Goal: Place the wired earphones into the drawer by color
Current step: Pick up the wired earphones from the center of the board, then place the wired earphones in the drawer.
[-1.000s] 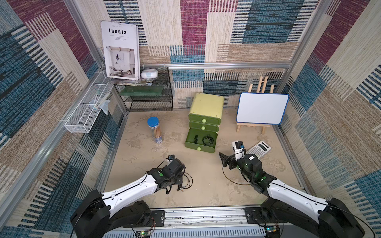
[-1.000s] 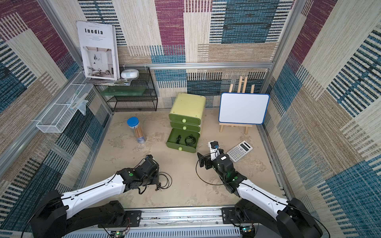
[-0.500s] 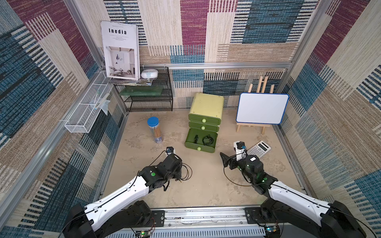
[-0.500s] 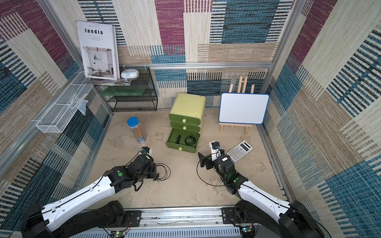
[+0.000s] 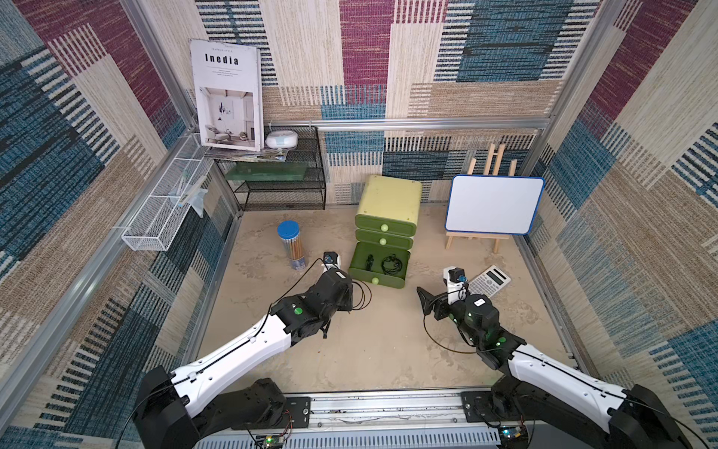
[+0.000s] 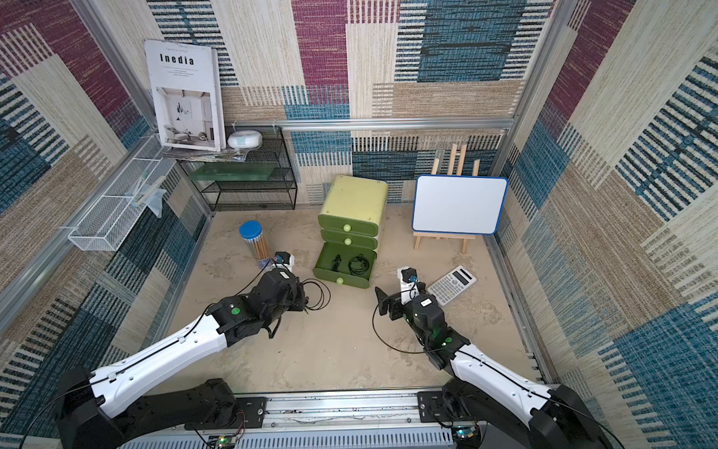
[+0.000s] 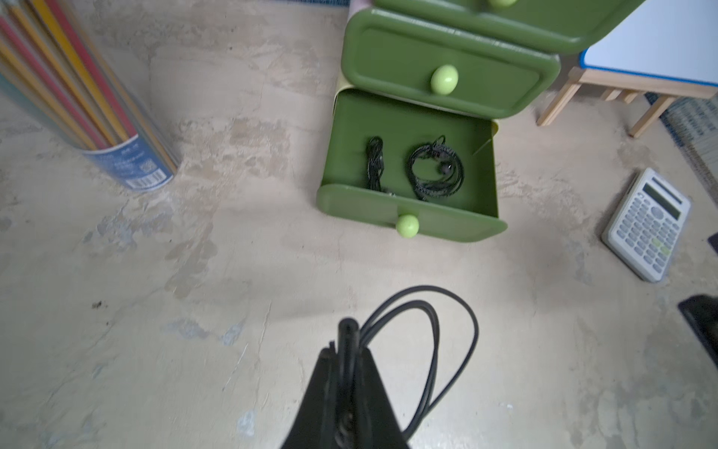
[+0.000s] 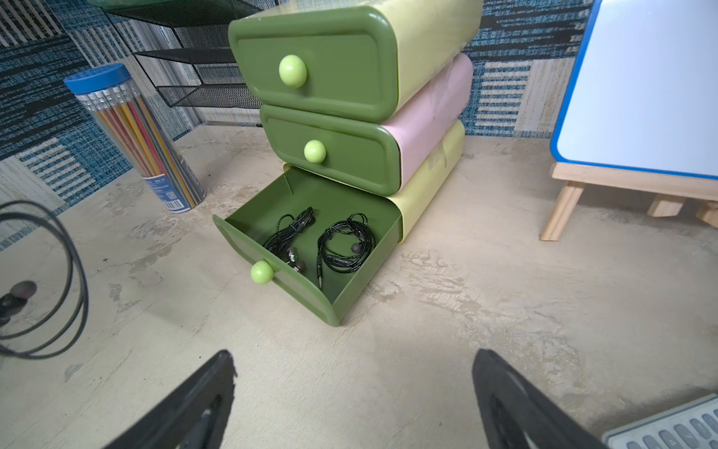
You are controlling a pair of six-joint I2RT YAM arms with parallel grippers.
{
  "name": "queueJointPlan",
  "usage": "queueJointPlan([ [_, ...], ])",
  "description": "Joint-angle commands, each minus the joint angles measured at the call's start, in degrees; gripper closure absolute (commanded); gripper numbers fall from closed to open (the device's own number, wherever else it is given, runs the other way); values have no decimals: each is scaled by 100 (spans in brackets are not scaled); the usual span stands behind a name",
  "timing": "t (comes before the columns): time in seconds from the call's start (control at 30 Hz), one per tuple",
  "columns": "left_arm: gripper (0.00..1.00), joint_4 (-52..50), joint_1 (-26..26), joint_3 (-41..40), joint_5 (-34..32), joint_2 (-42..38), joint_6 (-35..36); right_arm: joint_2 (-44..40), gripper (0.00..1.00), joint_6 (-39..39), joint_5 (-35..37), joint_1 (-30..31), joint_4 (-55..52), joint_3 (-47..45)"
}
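earphones (image 7: 347, 327), black, are pinched tight in the left hand (image 7: 347, 348). their loops hang over the surface (image 7: 194, 272), near the open bottom drawer (image 7: 427, 222). two other black sets (image 7: 435, 171) lie side by side in that drawer. the right hand (image 8: 353, 357) is spread wide apart, holding nothing, beside the calculator (image 7: 649, 225).

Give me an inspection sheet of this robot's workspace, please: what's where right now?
Surface: beige, mottled tabletop.
Job's things: open bottom drawer holds a bundled black set and a coiled black set; third black set hangs from the left gripper.
Clutter: pencil tub, calculator, whiteboard on easel, wire shelf with book.
Grippers: left gripper shut on third black set; right gripper open, empty.
Cables: thin black lead loops beside the right arm.
Surroundings: woven patchwork walls, metal frame, white mesh basket.
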Motion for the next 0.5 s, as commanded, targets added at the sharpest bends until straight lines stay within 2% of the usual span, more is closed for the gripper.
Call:
queueJointPlan([
  [0.0, 100, 798, 115, 261, 77, 349, 527, -75, 1, -21, 135, 0, 162, -29],
  [0.23, 100, 1709, 458, 745, 568, 1354, 993, -230, 1, -47, 258, 0, 171, -96],
  [0.47, 100, 2444, 688, 1051, 709, 2075, 1221, -353, 2, -82, 322, 0, 206, -159],
])
